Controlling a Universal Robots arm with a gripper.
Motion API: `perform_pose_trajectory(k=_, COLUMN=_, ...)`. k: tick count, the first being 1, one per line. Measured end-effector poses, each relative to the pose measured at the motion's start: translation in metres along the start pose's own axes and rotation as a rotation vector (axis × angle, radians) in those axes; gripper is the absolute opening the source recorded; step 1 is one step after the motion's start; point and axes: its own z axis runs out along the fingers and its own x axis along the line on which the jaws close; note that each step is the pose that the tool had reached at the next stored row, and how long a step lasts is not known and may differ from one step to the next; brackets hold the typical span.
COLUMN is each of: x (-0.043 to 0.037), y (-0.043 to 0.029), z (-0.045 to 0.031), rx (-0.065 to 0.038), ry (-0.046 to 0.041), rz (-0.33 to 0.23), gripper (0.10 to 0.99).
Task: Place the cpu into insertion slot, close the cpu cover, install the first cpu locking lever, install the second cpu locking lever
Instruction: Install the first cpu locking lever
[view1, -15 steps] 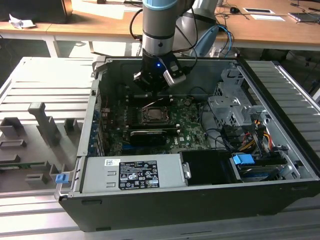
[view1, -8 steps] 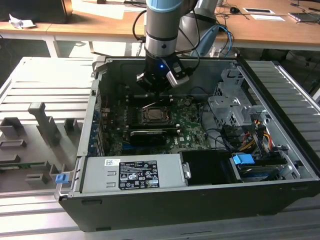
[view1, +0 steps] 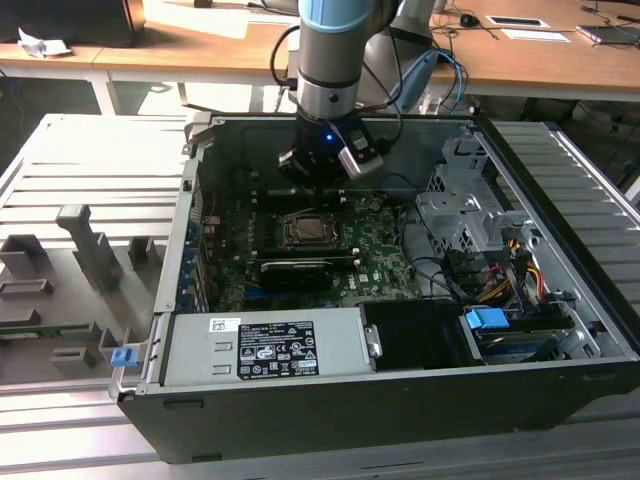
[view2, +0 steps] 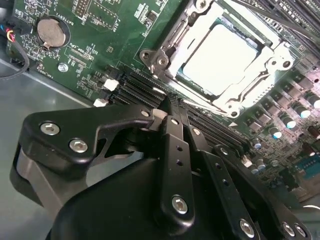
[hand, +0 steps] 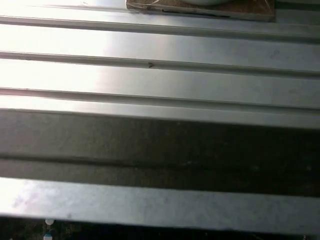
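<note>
The arm's black two-fingered gripper (view1: 318, 178) hangs inside the open dark-grey computer case (view1: 560, 395), just above the green circuit board (view1: 385, 255), on the far side of the socket in the exterior view. In the second wrist view the gripper (view2: 169, 102) has its slim black fingers (view2: 175, 145) pressed together, tips meeting with nothing between them, poised near the corner of the socket.

There's the small flat square cpu with its pale silvery face (view2: 219, 59), lying flat inside the square black insertion slot (view2: 172, 42). Over it sits the thin silvery metal cpu cover (view2: 272, 62), a frame with a cut-out middle, lying down around the chip's edges. In the exterior view the insertion slot (view1: 312, 230) shows as a dark square ringed by metal at the middle of the board.

A round silver coin battery (view2: 52, 31) sits well apart on the board. Along the near side of the case lies a big labelled grey box (view1: 265, 345). The first wrist view shows ribbed grey sheet metal (hand: 160, 80).
</note>
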Motion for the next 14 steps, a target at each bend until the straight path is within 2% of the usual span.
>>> perform_pose_trajectory(k=3, x=-0.0024, y=-0.0005, z=0.0037, rx=0.001, ry=0.0001, rz=0.000, gripper=0.106)
perform_pose_trajectory(k=14, x=-0.0030, y=-0.0013, z=0.0123, rx=0.015, ry=0.0010, rz=0.000, gripper=0.106)
